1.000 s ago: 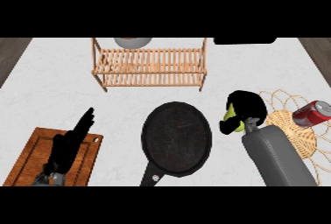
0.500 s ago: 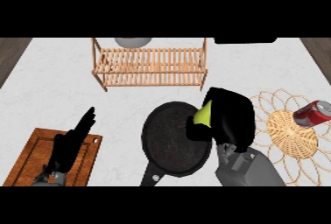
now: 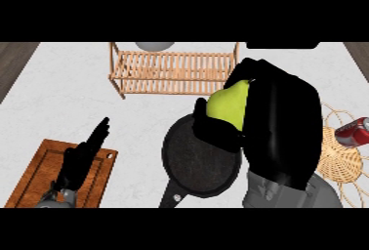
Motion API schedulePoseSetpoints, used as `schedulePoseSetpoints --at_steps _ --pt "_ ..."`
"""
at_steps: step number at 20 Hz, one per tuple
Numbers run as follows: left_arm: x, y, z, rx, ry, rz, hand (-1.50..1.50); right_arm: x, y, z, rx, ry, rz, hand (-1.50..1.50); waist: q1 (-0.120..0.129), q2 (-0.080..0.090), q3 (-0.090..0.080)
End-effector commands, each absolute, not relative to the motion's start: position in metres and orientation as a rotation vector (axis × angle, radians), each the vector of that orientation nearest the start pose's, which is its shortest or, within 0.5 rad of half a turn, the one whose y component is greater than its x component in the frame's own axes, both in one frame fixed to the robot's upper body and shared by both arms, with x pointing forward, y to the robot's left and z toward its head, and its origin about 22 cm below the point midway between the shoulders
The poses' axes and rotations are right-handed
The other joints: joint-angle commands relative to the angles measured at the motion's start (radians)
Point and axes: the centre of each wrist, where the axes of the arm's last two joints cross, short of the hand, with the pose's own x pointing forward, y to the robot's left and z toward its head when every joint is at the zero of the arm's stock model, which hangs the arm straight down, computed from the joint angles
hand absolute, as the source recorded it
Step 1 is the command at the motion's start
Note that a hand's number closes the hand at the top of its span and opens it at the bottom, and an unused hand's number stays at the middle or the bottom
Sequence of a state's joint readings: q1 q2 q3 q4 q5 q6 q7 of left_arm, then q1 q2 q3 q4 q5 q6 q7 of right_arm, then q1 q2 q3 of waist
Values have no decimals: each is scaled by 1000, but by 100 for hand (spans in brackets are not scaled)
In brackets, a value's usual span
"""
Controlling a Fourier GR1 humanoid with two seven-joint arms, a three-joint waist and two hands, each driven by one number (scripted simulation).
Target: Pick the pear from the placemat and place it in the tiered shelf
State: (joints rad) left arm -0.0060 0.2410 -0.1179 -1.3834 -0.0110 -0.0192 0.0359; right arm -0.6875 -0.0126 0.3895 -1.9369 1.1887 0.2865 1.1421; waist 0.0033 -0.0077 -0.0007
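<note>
My right hand (image 3: 281, 122) fills the middle right of the head view, raised high above the counter, with its fingers and thumb curled round a yellow-green pear (image 3: 229, 103). Only the pear's left side shows past the hand. The wooden tiered shelf (image 3: 173, 71) stands at the back centre, just beyond and left of the held pear. The woven wicker placemat (image 3: 342, 158) lies at the right edge, partly hidden behind my right forearm. My left hand (image 3: 85, 158) rests open over the wooden board at the lower left, fingers pointing up.
A black frying pan (image 3: 198, 163) lies mid-counter under the raised hand, handle toward the front. A red can (image 3: 353, 133) lies on the placemat. A wooden cutting board (image 3: 43, 171) sits lower left. A grey round object (image 3: 153, 46) is behind the shelf.
My right hand has lifted the pear off the placemat and carried it left and up toward the shelf, now looming larger in view. The left hand has stayed still.
</note>
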Motion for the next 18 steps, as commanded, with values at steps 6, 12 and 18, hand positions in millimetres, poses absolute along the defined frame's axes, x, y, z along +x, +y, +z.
schedulePoseSetpoints --at_steps 6,12,18 --pt "254 262 -28 100 -1328 -293 0 301 -62 293 -1308 -1320 389 150 10 10 -1" --pt "240 271 -40 96 -1315 -302 0 366 -81 291 -1293 -1301 358 150 19 15 0" --pt "241 249 -34 91 -1326 -299 0 418 -88 280 -1282 -1282 473 150 29 18 0"
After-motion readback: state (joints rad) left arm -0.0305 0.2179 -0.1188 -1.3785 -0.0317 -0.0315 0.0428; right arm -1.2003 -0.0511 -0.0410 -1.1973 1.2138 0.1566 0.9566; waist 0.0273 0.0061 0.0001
